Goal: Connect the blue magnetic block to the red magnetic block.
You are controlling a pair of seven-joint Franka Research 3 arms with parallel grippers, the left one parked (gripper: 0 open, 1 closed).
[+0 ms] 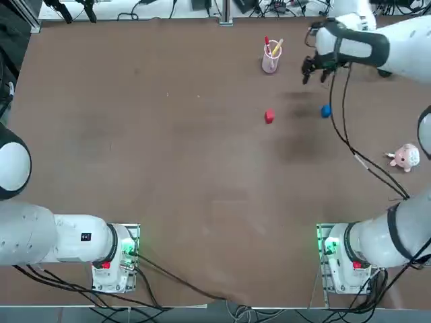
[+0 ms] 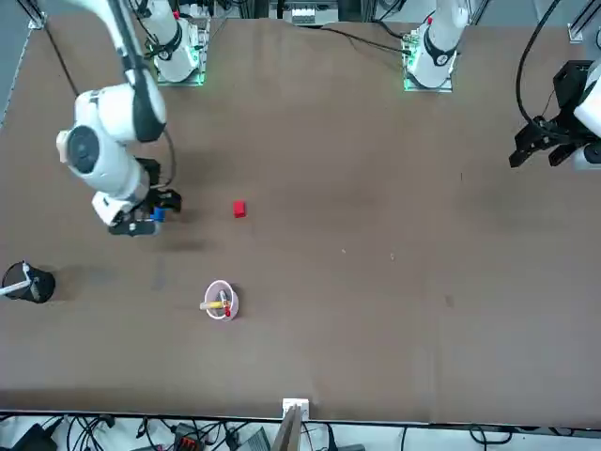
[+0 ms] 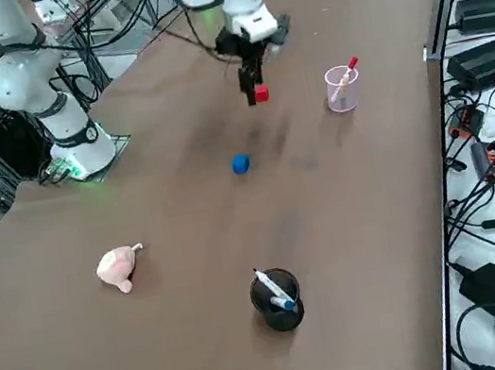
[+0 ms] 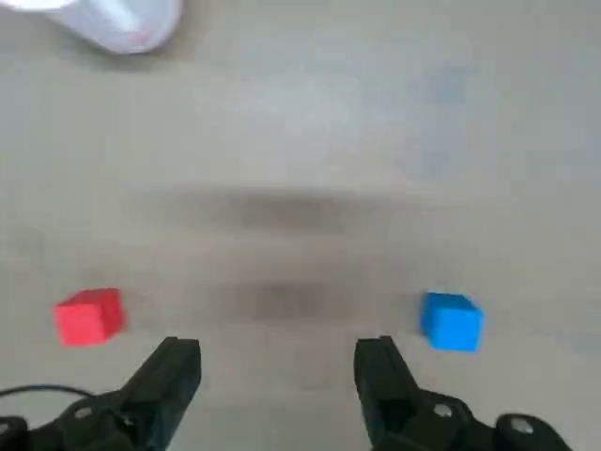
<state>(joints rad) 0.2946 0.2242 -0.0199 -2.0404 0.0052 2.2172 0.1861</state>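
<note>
1. My right gripper (image 4: 277, 371) hangs above the brown table (image 1: 168, 168), over its far right part, clear of the surface. My fingers (image 4: 174, 371) are spread apart and hold nothing; bare tabletop shows between them.
2. The blue magnetic block (image 1: 326, 111) sits on the table on the right side, just nearer to my base than the gripper (image 1: 315, 70), not touching it. In the wrist view it lies just outside one fingertip (image 4: 452, 320).
3. The red magnetic block (image 1: 269, 116) sits to the left of the blue one, well apart from it, with bare table between. In the wrist view it lies outside my other fingertip (image 4: 89, 316).
4. The two blocks are not joined.
5. A clear pink cup (image 1: 271, 62) stands far of the red block, left of my gripper; it holds a red pen and a yellowish stick.
6. A pink plush toy (image 1: 405, 157) lies near the right edge, nearer than the blue block.
7. A black cup (image 3: 277, 301) with a pen in it stands towards the far right corner.
</note>
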